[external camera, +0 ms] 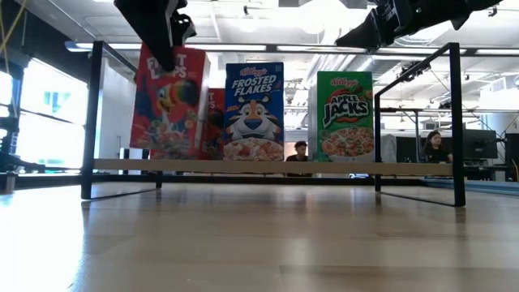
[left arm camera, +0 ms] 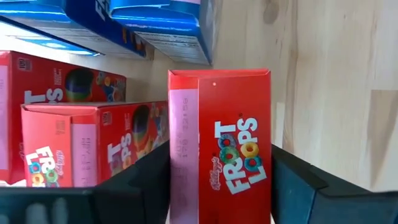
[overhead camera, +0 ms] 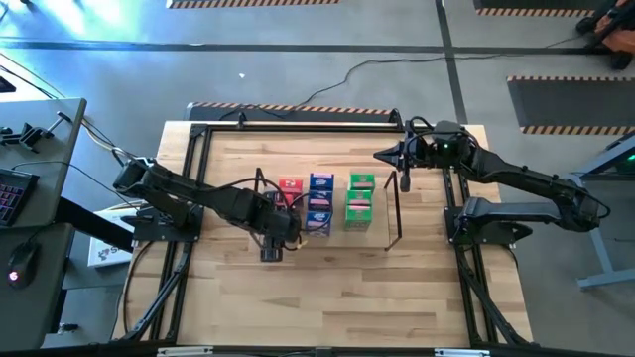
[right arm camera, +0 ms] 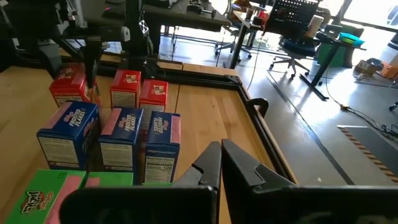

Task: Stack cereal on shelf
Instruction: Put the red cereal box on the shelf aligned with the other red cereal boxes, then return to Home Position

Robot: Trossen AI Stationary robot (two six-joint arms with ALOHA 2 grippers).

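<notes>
The shelf (external camera: pixel 268 167) is a low board between black wire posts; in the high view its right end post (overhead camera: pixel 398 213) shows. On it stand red Froot Loops boxes (overhead camera: pixel 290 186), blue Frosted Flakes boxes (external camera: pixel 254 109) and green Apple Jacks boxes (external camera: pixel 345 113). My left gripper (overhead camera: pixel 281 230) is above the shelf's left part, half open around a red Froot Loops box (left arm camera: pixel 221 146). My right gripper (overhead camera: pixel 382 156) hangs shut and empty above the shelf's far right corner; it also shows in the right wrist view (right arm camera: pixel 221 165). My left gripper has the red box between its two fingers (left arm camera: pixel 298 180), one on each side of the box near its upper end (external camera: pixel 162 57). The fingers come from above, pointing down. The box is slightly tilted, its lower edge (external camera: pixel 162 156) at the level of the shelf board; whether it rests there I cannot tell.
Two more red boxes (left arm camera: pixel 74 143) stand close beside the one between my left gripper's fingers, and blue boxes (left arm camera: pixel 161 28) just past them. A black rail frame (overhead camera: pixel 198 169) borders the tabletop. Bare wood (overhead camera: pixel 327 297) lies on the near side of the shelf. People sit in the room behind (external camera: pixel 301 152).
</notes>
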